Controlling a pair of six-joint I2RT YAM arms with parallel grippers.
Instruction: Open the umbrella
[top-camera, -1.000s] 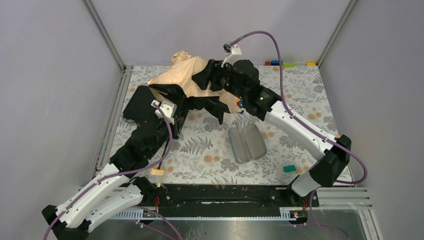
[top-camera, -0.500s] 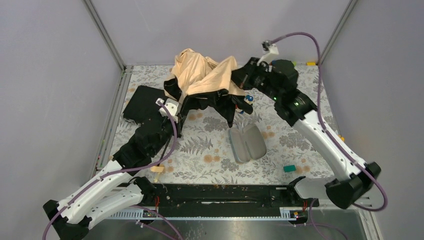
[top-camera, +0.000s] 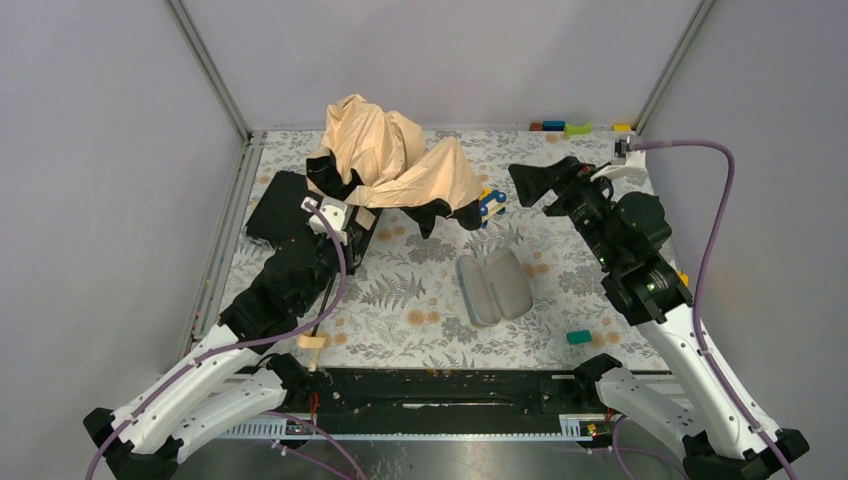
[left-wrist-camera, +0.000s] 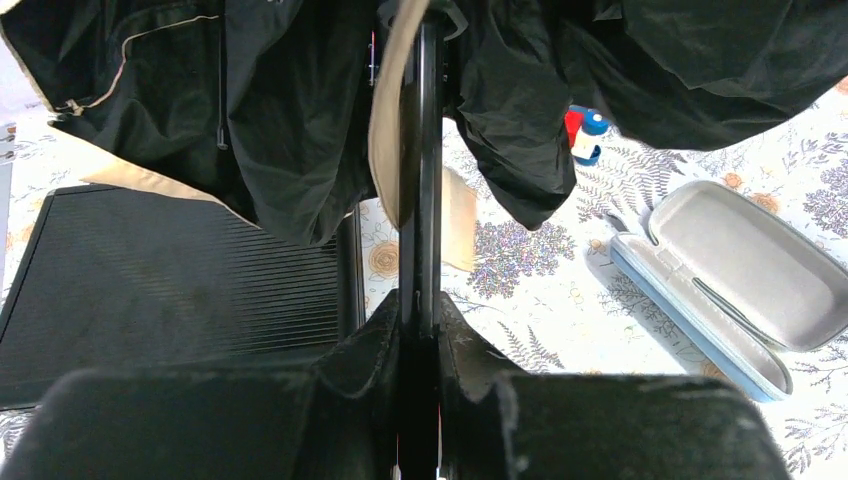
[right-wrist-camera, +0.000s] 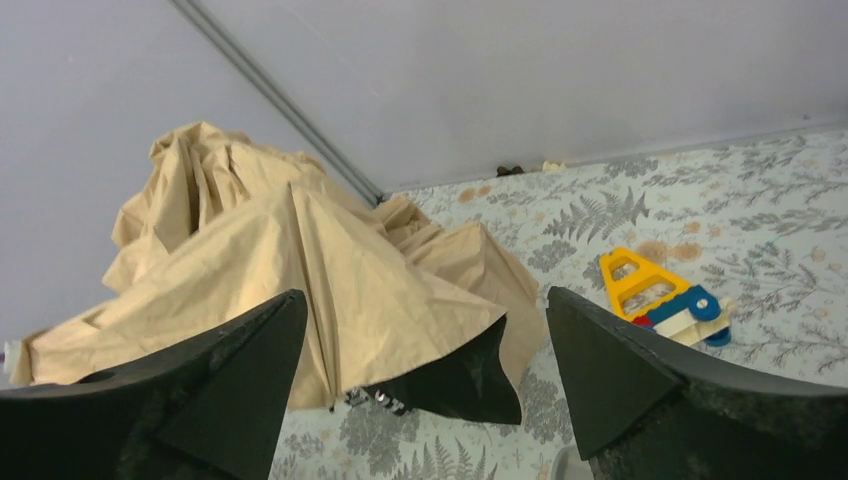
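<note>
The umbrella (top-camera: 395, 165) stands at the back left with its peach-tan canopy half spread and crumpled. The black underside (left-wrist-camera: 300, 110) hangs over its thin dark shaft (left-wrist-camera: 420, 180). My left gripper (top-camera: 335, 222) is under the canopy and shut on the shaft (left-wrist-camera: 420, 300). My right gripper (top-camera: 528, 185) is open and empty, to the right of the canopy and apart from it. In the right wrist view its fingers (right-wrist-camera: 600, 370) frame the canopy (right-wrist-camera: 300, 270). A small cream knob (top-camera: 316, 343) lies beside my left arm; I cannot tell whether it joins the shaft.
A flat black case (top-camera: 280, 205) lies under the umbrella's left side. An open grey glasses case (top-camera: 495, 285) lies mid-table. A colourful toy (top-camera: 490, 205) sits by the canopy's right edge. A green block (top-camera: 578, 337) lies front right. Small blocks (top-camera: 578, 128) line the back wall.
My right gripper has let go of the canopy and pulled back to the right, opening. The canopy has settled to the left. My left gripper keeps its hold on the shaft.
</note>
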